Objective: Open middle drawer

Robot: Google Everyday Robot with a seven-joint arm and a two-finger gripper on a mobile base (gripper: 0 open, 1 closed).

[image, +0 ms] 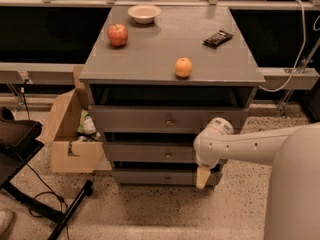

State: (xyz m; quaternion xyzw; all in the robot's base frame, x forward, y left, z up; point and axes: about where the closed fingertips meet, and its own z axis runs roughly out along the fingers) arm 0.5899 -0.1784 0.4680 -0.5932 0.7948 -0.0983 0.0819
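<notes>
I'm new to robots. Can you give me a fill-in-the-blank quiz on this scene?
The gripper hangs in front of the ___ drawer. The middle drawer is ___. The fruit nearest the bowl is the ___. Nearest the front edge of the cabinet top lies the ___.
Missing words: bottom; shut; apple; orange.

single view — high, angled down at cabinet (150,59) front | mid-distance | hand (201,176) lower right

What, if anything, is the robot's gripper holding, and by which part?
Nothing: the gripper hangs low, right of the small round metal knob on the wide grey middle drawer, not touching that knob.
</notes>
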